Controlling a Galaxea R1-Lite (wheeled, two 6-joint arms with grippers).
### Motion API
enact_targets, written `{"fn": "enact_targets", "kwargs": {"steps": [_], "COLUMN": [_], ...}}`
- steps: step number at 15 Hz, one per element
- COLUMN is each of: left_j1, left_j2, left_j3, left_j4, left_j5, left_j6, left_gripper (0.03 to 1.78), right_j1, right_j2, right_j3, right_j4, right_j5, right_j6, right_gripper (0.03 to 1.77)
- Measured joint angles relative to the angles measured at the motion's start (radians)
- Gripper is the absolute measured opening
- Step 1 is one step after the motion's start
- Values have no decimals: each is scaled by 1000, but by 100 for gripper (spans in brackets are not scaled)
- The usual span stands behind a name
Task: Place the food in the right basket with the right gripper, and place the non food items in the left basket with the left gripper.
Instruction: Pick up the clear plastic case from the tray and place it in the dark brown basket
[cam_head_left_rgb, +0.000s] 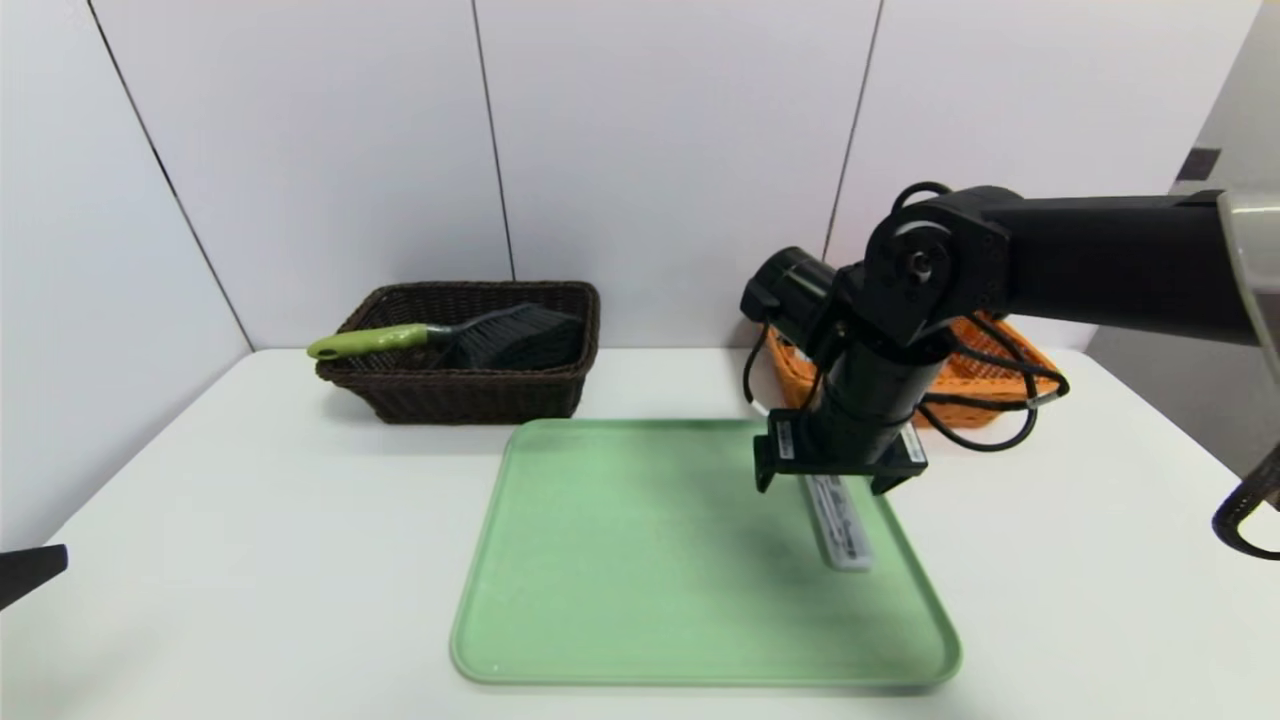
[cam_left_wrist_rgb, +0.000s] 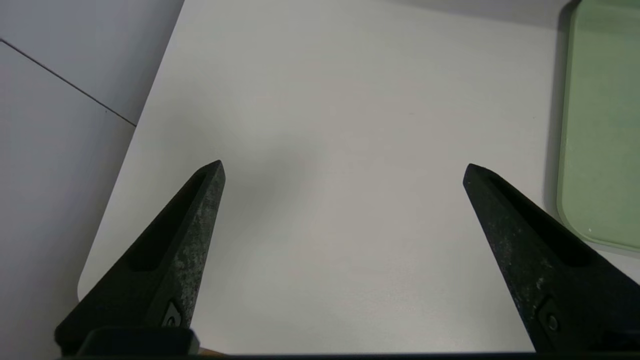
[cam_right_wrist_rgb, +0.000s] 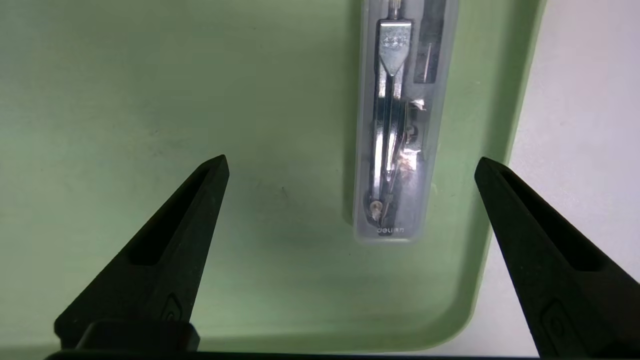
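A clear plastic case holding a metal compass (cam_head_left_rgb: 840, 525) (cam_right_wrist_rgb: 397, 125) lies on the right side of the green tray (cam_head_left_rgb: 620, 560). My right gripper (cam_head_left_rgb: 830, 485) (cam_right_wrist_rgb: 351, 162) hangs open just above the case's middle, fingers pointing down, nothing between them. At the back left, a brush with a green handle (cam_head_left_rgb: 480, 335) lies in the dark brown left basket (cam_head_left_rgb: 470, 395). The orange right basket (cam_head_left_rgb: 975, 375) stands behind my right arm, mostly hidden. Food is out of view. My left gripper (cam_left_wrist_rgb: 342, 167) is open over bare table at the near left.
The white table (cam_head_left_rgb: 250, 520) ends at a wall behind the baskets. The tray's rim (cam_left_wrist_rgb: 600, 125) lies to one side of my left gripper. Black cables (cam_head_left_rgb: 1000, 420) hang from my right arm over the orange basket.
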Motion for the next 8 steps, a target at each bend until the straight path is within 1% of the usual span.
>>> {"fn": "enact_targets", "kwargs": {"steps": [4,8], "left_j1": [0,2], "left_j2": [-3,-9], "left_j3": [-3,-5], "left_j4": [-1,-9], "left_j5": [1,0], "left_j6": [0,20], "left_gripper": [169,169], "right_j1": [-10,-38], "right_j2": [19,22], "right_j3": [7,21], "right_j4": [1,1], "right_j5": [3,12], "right_j6": [6,6], "right_gripper": [170,170]}}
